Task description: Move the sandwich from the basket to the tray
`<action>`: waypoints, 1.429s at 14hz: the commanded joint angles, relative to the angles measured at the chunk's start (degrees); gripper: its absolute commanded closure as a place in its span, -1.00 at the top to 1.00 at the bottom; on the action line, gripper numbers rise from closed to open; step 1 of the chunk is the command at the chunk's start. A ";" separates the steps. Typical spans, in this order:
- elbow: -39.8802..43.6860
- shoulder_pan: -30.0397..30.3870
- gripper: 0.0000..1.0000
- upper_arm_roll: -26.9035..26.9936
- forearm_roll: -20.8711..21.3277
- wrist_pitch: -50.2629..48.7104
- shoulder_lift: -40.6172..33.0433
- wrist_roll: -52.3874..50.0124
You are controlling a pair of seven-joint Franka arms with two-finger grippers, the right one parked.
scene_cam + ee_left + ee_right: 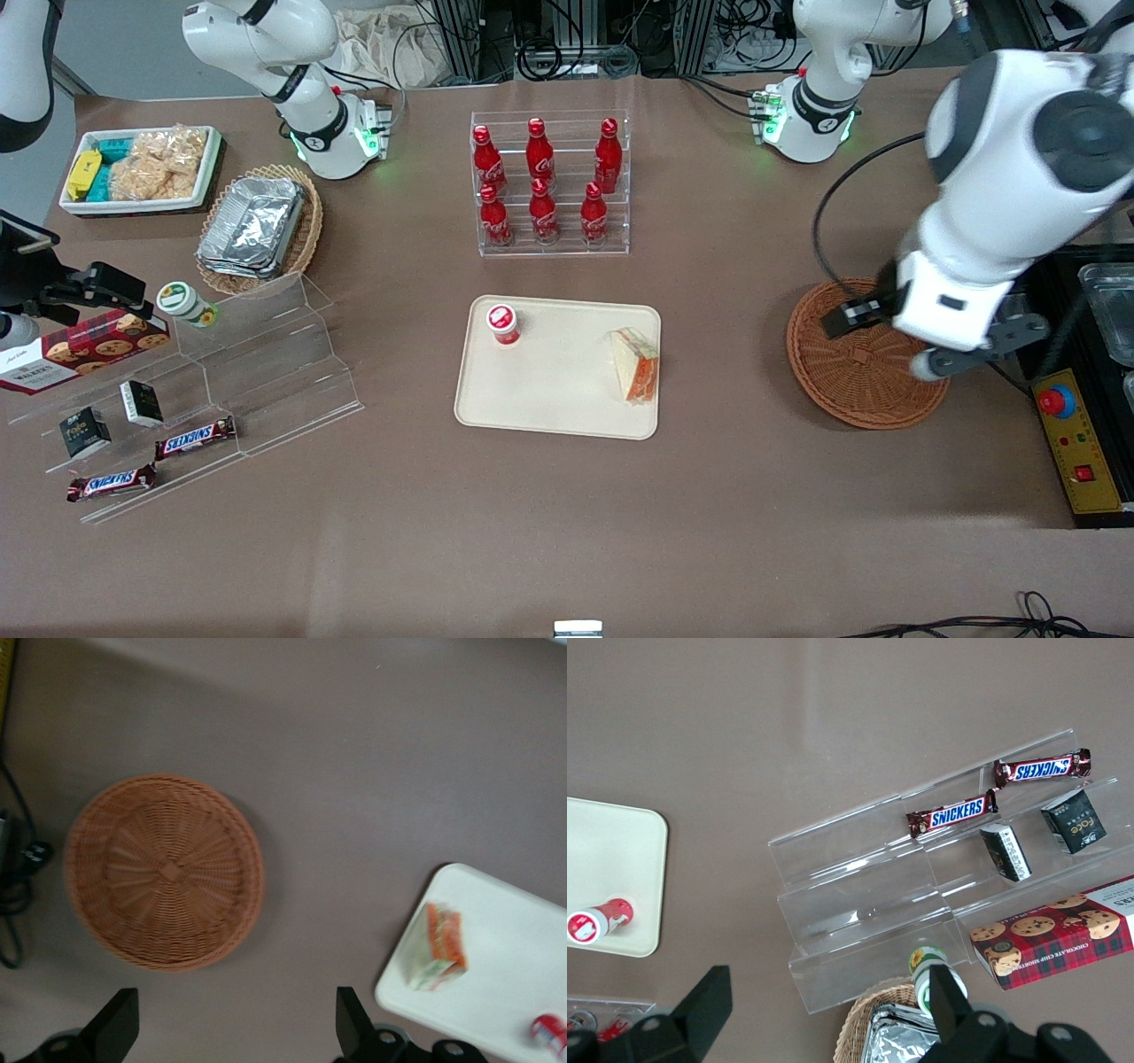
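Sandwich (pixel 635 364) sat on the tray (pixel 549 390) near frame centre, by its right rim; gripper (pixel 235 1028) hung above the basket (pixel 864 372) at right, fingers spread wide, holding nothing.

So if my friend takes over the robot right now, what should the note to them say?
Gripper: open, holding nothing, above the table beside the basket.
Basket: nothing in it.
Sandwich: lying on the tray, at the edge toward the working arm, with a small red-capped bottle also on the tray.
Done: sandwich is moved from basket to tray.
Left: nothing, apart perhaps from parking the arm.
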 commanded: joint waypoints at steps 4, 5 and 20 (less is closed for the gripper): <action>-3.21 7.37 1.00 1.57 -2.27 -5.44 -6.53 16.92; -4.43 7.82 1.00 1.74 -2.27 -5.62 -7.59 17.98; -9.28 8.00 1.00 4.11 -2.53 -5.27 -14.63 22.21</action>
